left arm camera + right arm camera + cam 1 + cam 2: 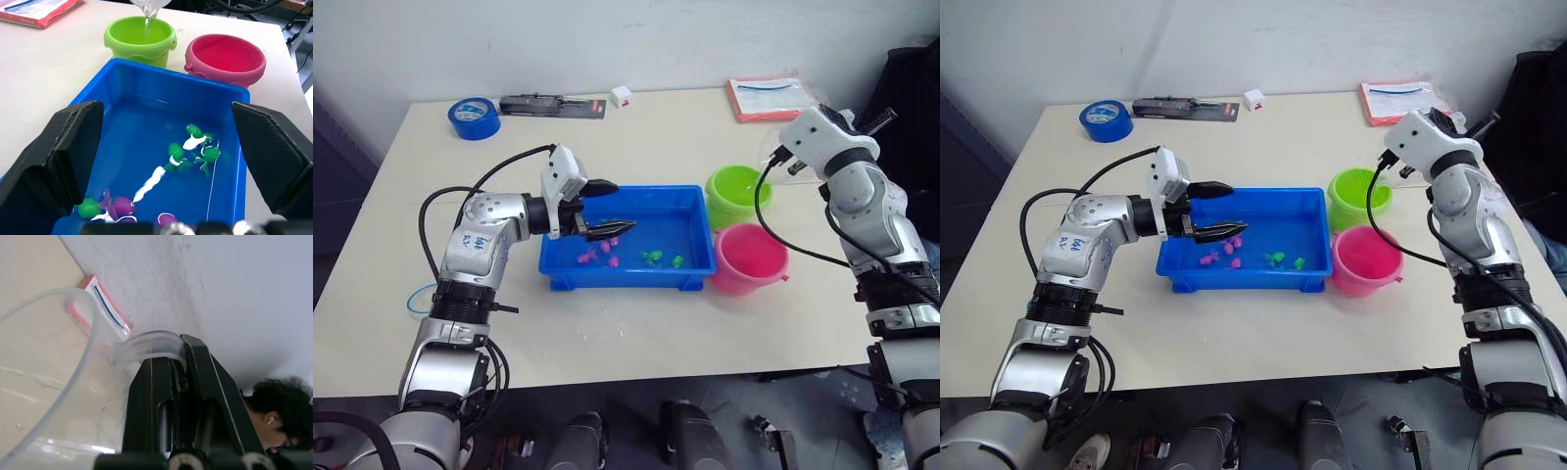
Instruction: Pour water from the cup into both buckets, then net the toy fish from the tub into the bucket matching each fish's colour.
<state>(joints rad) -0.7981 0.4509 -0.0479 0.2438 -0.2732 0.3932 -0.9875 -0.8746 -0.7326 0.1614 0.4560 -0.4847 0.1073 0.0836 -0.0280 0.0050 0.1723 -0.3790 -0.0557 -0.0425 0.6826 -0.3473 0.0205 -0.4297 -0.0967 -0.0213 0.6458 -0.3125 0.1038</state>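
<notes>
The blue tub (pixel 626 281) sits mid-table with several tiny pink fish (pixel 597 255) and green fish (pixel 656 258) in water. My left gripper (pixel 622 206) hovers open over the tub's left end, nothing between its fingers. To the tub's right stand the lime green bucket (pixel 736 191) and, nearer, the pink bucket (pixel 751 257). My right gripper (pixel 168 357) is shut on the handle of the clear cup (pixel 49 372), held tilted above the green bucket. A thin stream of water (pixel 146 24) falls from the cup into it. A thin light-blue hoop (pixel 415 299) lies beside my left arm.
Along the table's far side lie a blue tape roll (pixel 474 117), a flat black package (pixel 553 106), a small white box (pixel 622 96) and a red folder (pixel 767 98). A person's head (pixel 279 406) shows beyond the table in the right wrist view.
</notes>
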